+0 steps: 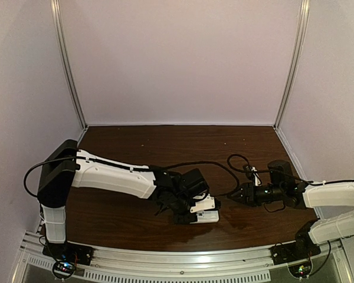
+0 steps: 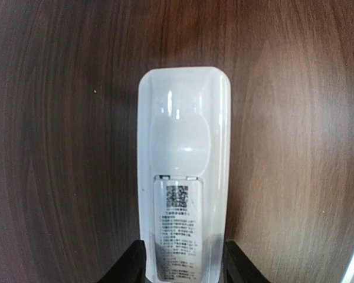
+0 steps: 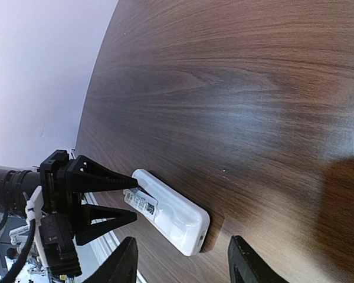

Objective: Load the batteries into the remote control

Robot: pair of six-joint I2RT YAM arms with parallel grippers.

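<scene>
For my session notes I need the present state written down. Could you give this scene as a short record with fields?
remote control: lying flat on the table, back side up, label showing
left gripper: open, astride the label end of the remote control
right gripper: open, empty, to the right of the remote control and apart from it
batteries: none in view
</scene>
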